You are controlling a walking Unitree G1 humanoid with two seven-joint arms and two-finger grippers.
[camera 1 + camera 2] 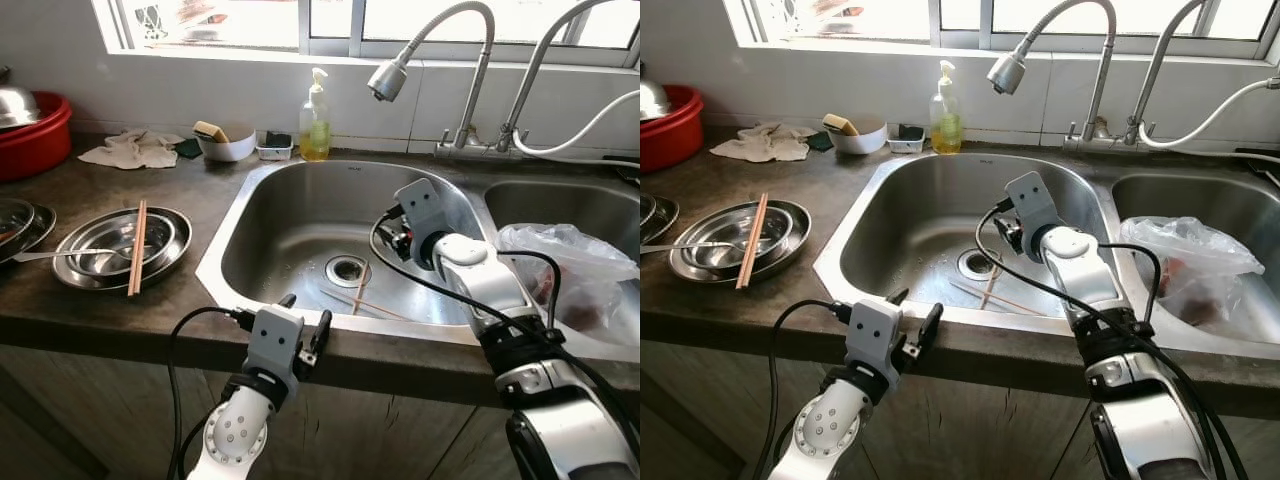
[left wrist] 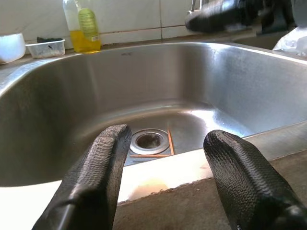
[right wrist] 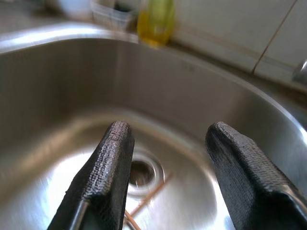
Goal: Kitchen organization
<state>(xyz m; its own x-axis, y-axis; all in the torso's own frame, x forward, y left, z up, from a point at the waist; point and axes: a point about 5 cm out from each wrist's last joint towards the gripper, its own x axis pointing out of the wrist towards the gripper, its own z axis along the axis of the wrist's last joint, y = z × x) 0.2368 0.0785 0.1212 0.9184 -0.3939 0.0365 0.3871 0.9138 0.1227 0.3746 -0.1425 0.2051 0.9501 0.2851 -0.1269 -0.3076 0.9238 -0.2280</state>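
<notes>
The right gripper hangs above the left sink basin, fingers spread and empty, with open steel below it. Below and just ahead of its fingertips lie a pair of chopsticks on the basin floor, beside the drain, one stick crossing the other. The left gripper hovers at the basin's front rim, fingers parted with nothing between them; the rim edge sits right under its tips, the drain beyond. Away to its left on the dark counter, a stack of steel plates carries another pair of chopsticks and a spoon. Beside the right gripper, the second basin holds a plastic bag.
</notes>
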